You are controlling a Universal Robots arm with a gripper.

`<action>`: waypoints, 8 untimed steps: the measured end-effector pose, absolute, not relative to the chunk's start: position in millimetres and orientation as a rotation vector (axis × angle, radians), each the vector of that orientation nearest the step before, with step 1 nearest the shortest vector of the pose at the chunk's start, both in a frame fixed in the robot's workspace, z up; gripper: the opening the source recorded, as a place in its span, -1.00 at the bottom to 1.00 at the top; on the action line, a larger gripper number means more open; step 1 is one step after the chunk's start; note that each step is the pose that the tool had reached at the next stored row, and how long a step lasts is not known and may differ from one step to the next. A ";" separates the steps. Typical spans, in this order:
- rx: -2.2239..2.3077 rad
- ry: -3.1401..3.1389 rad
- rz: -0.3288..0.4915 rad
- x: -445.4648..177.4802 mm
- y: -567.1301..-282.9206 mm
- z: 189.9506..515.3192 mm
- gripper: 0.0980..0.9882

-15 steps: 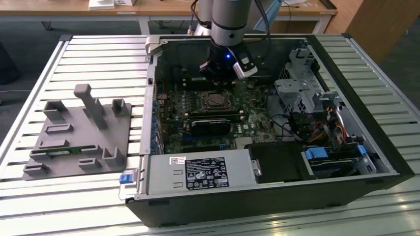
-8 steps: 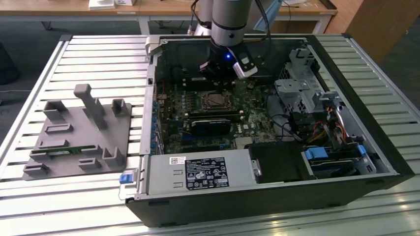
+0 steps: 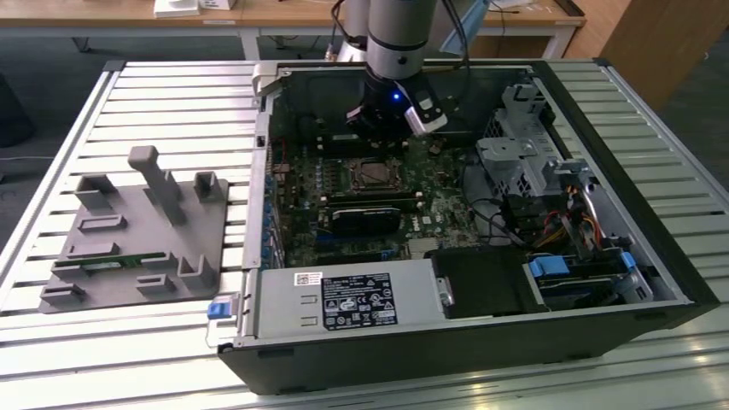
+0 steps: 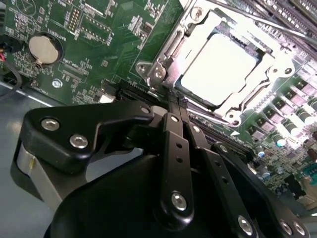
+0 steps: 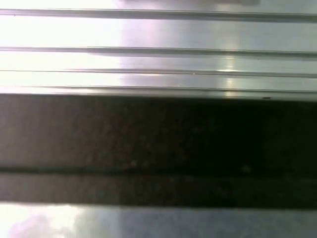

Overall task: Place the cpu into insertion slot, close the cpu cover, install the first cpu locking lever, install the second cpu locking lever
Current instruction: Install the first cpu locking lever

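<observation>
Hand (image 4: 173, 106) low inside the open computer case (image 3: 638, 248), its fingers (image 4: 171, 148) pressed together into one narrow tip, pinching nothing that shows. In the second wrist view the tip ends just at the near corner of the insertion slot (image 4: 163, 69), touching or just short of the metal there; cannot tell which. The cpu (image 4: 220, 67) lies flat in the slot, pale face up, and the cpu cover (image 4: 267, 64) appears to lie down around it, the chip showing through its window. So the task's things lie straight ahead of the tip, past it along the line of the fingers. Thin bright rods run along the slot's edges, likely the locking levers; whether either is hooked down is hard to make out, as glare washes that side. In the exterior view the hand (image 3: 381, 120) sits just beyond the slot (image 3: 371, 175) on the motherboard (image 3: 341, 243), its tip lost in shadow. The first wrist view shows ribbed worktop (image 5: 158, 59) and a dark band.
</observation>
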State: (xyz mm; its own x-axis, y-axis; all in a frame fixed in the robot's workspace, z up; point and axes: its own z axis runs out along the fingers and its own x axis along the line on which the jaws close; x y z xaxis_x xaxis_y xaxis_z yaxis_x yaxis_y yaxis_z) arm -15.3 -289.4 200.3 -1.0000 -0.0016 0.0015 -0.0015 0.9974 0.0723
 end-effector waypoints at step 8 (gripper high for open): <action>0.002 -3.139 -0.077 -15.3 -288.8 198.6 -0.96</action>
